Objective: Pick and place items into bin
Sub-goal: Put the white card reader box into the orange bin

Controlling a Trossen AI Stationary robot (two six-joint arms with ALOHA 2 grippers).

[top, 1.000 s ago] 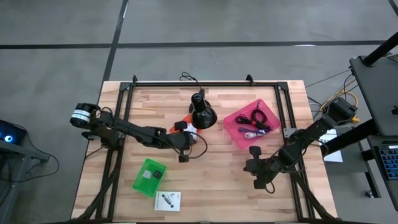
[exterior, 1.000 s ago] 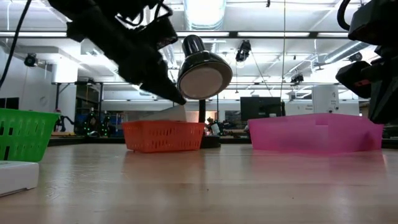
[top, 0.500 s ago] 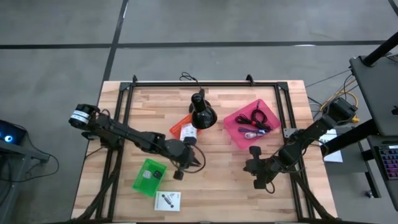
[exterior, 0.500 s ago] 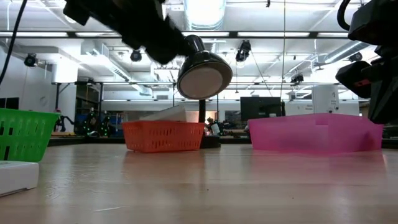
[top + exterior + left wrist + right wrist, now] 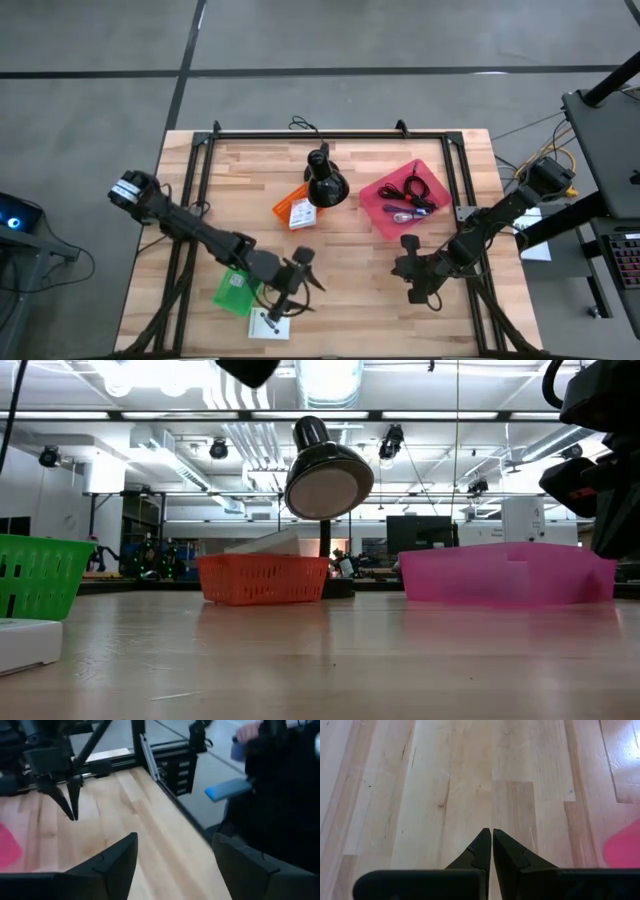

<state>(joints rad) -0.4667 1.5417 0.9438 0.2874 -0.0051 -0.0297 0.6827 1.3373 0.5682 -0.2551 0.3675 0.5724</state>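
My left gripper (image 5: 300, 285) (image 5: 175, 865) stands open and holds nothing. It hangs above the table near the front edge, beside the green bin (image 5: 233, 290) and a white card (image 5: 270, 323) lying flat on the wood. The orange bin (image 5: 295, 211) holds a white card, which leans on its rim (image 5: 268, 544). Black cables and a purple cord (image 5: 400, 211) lie in the pink bin (image 5: 383, 192). My right gripper (image 5: 402, 268) (image 5: 492, 832) is shut over bare wood, in front of the pink bin.
A black cone-shaped lamp (image 5: 325, 185) (image 5: 328, 478) stands between the orange and pink bins. A black frame (image 5: 330, 133) runs around the table. Beyond the table's right edge is a person's dark sleeve (image 5: 280, 795). Bare wood (image 5: 350, 290) lies between my two grippers.
My left gripper has swung from over the orange bin toward the table's near edge and risen. It has tipped up toward level and its fingers have opened. The orange bin with its white card now shows in full. My right arm has kept still.
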